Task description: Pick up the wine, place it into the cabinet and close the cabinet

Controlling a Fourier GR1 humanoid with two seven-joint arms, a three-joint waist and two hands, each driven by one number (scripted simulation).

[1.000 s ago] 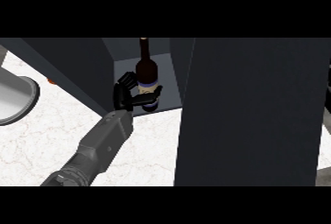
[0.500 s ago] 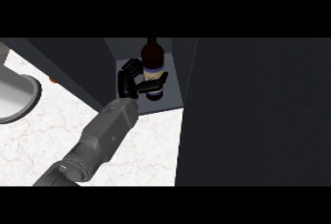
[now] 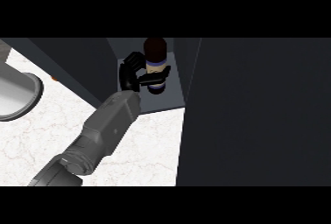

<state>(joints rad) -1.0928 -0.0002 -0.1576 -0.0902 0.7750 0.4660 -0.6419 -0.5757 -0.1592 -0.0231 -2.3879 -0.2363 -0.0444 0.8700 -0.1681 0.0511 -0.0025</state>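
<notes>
The wine bottle (image 3: pixel 156 52), dark with a pale label and a dark cap, is held tipped toward me inside the open dark cabinet (image 3: pixel 77 61). My left hand (image 3: pixel 131 72) reaches into the opening from the lower left. Its fingers curl round the bottle's left side and the thumb lies across the label. The cabinet's open door (image 3: pixel 258 113) is a large dark panel filling the right of the view and hiding what is behind it. My right hand does not show.
A grey metal cylinder-shaped vessel (image 3: pixel 16 94) stands on the white marble counter (image 3: pixel 142 148) at the left edge. A small orange object (image 3: pixel 53 78) lies beside the cabinet's left wall.
My left hand has carried the bottle further up the view, lifting it toward me, and the forearm has stretched out after it.
</notes>
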